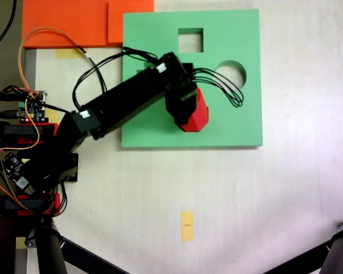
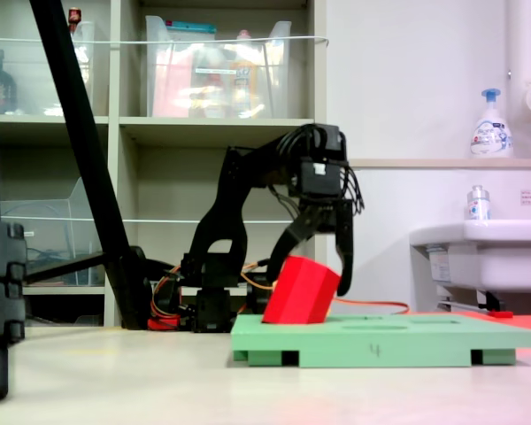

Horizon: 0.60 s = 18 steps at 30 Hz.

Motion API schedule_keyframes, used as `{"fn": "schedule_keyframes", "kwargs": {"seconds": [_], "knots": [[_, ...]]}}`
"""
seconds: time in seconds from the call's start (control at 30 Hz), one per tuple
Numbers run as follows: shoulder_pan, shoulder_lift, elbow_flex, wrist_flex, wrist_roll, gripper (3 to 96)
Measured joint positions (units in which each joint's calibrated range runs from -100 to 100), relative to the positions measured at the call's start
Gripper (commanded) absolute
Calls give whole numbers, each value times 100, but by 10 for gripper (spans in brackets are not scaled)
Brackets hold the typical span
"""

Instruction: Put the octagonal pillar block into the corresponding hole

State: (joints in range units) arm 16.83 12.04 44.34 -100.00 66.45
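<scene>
**Red block tilted on the green board under the gripper**

Green foam board (image 2: 380, 341) lies flat in the foreground of the second exterior view. Gripper (image 2: 317, 270) points down with its jaws apart, one finger on each side of the octagonal pillar block (image 2: 301, 292); contact cannot be judged. The block leans, one lower edge on the board. In the first exterior view it sits near the board's lower edge, below the round cutout (image 1: 231, 73). The black arm (image 1: 126, 103) reaches over the board's left edge.
</scene>
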Motion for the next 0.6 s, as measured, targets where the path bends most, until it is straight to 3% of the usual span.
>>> {"fn": "schedule_keyframes", "kwargs": {"seconds": [0.6], "knots": [[39,-14,10,0,-171,313]]}}
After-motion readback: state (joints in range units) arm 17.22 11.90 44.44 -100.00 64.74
